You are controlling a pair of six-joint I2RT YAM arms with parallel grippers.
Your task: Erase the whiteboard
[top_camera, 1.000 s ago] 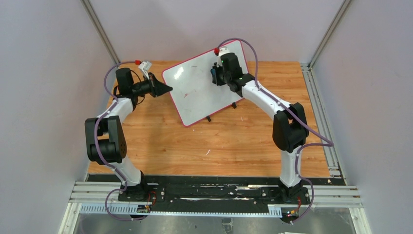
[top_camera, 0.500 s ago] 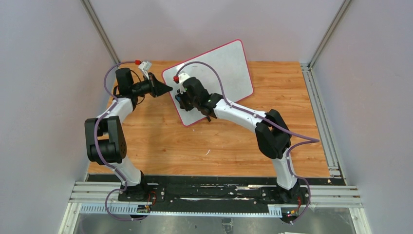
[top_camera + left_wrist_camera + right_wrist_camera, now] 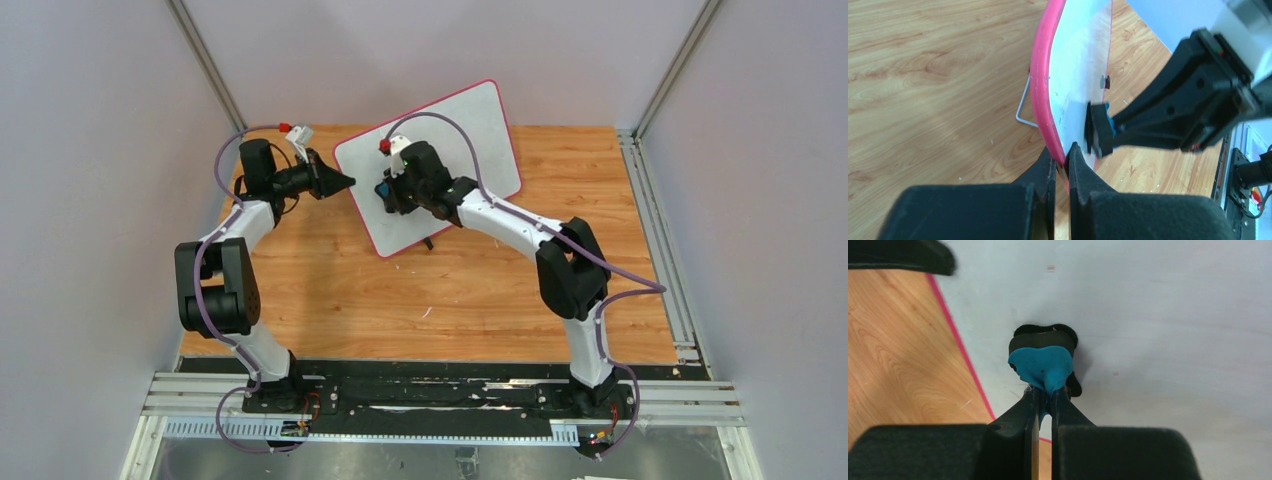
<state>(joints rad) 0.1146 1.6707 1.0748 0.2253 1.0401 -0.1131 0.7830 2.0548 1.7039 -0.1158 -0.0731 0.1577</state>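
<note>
The whiteboard [image 3: 470, 130], white with a thin red-pink frame, stands tilted at the back of the table. My left gripper [image 3: 347, 182] is shut on its left edge; the left wrist view shows the red frame [image 3: 1040, 95] pinched between my jaws [image 3: 1062, 155]. My right gripper [image 3: 385, 192] is shut on the small blue-and-black eraser [image 3: 1042, 360] and presses it against the lower left part of the board face [image 3: 1158, 330]. Only a few faint red specks show on the board. The eraser also shows in the left wrist view [image 3: 1099, 129].
The wooden table [image 3: 450, 290] lies between grey walls. A thin wire stand [image 3: 1023, 107] props the board from behind. A small black foot [image 3: 428, 243] shows under the board's lower edge. A metal rail [image 3: 660, 220] runs along the right.
My right gripper swept the eraser from the board's upper right down to its lower left, then moved slightly up and right. The left gripper kept its hold on the board's edge.
</note>
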